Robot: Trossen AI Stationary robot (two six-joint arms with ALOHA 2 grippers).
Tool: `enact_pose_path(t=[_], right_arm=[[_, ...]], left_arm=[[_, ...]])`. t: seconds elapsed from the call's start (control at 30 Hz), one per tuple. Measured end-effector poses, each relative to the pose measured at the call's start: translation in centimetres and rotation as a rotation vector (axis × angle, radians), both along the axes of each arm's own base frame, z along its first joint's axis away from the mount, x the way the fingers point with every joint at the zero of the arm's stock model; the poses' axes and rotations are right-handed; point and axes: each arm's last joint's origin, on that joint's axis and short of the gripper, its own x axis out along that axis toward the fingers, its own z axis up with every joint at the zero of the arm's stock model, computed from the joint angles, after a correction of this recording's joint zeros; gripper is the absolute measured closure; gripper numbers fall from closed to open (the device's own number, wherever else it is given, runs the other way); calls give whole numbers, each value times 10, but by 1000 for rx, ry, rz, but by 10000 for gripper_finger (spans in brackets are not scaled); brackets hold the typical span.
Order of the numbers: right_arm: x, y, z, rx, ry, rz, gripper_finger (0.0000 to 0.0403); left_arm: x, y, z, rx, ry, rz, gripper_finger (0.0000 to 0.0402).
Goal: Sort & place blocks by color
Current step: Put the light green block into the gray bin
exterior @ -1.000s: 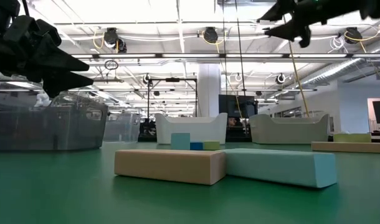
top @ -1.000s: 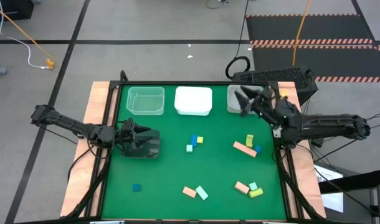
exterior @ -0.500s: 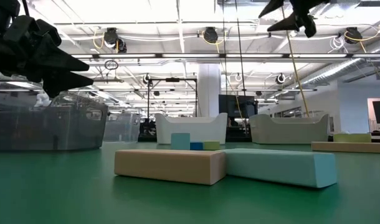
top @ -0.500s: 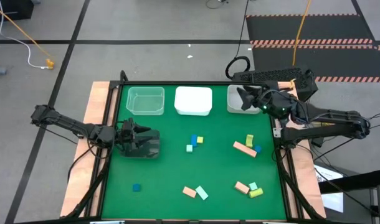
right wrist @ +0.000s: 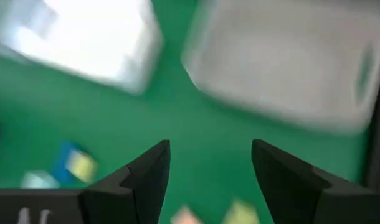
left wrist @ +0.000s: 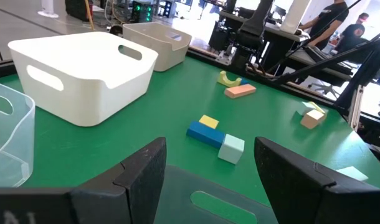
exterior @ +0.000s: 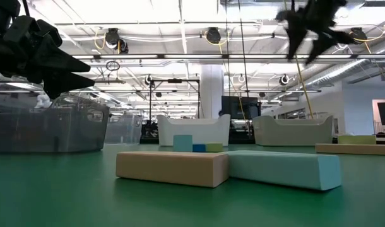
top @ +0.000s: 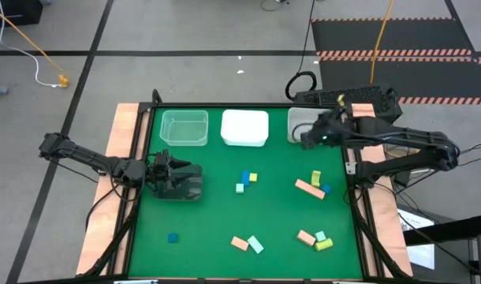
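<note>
Right now we see the right gripper (top: 307, 140) up in the air over the near edge of the pale grey plastic bin (top: 297, 120) at the back right of the green table mat (top: 209, 229). Its two dark fingers (right wrist: 146, 174) stand apart with a gap between them, and nothing is in that gap. No block touches it.

Nearest to this claw are the blocks just in front of it: a yellow-green block (top: 316, 177), a long salmon pink bar (top: 307, 188) and a small blue cube (top: 326, 189), all lying close together on the mat. They are below the claw and a little toward the front.

In the middle of the mat we see a little bunch: a blue block (top: 245, 177), a small yellow cube (top: 252, 177) touching it, and a pale mint cube (top: 240, 188) just beside them. Behind this bunch sits the white plastic bin (top: 244, 128), and left of that the clear plastic bin (top: 184, 128).

Near the front edge lie a salmon pink block (top: 239, 243) with a pale mint bar (top: 255, 244) against it. Farther right are another salmon pink block (top: 305, 236), a mint cube (top: 320, 235) and a yellow-green bar (top: 324, 244) huddled together. One lone blue cube (top: 172, 237) lies at the front left, well apart from the rest.

The left gripper (top: 195, 181) waits low at the left side of the mat, its fingers (left wrist: 140, 174) spread apart and holding nothing. The middle bunch lies ahead of it.
</note>
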Motion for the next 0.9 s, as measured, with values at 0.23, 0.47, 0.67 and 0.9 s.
enact_pose_path(t=[0.23, 0.47, 0.67, 0.9], right_arm=[[-4, 12, -66, 353, 234, -148, 186], [-4, 18, -113, 438, 194, -172, 186], [-17, 20, -135, 459, 241, -338, 186], [-13, 20, -150, 469, 128, -356, 186]], left_arm=[[0, 0, 0, 0, 0, 0, 158], [0, 0, 0, 0, 0, 0, 158], [0, 0, 0, 0, 0, -1, 158], [0, 0, 0, 0, 0, 0, 158]])
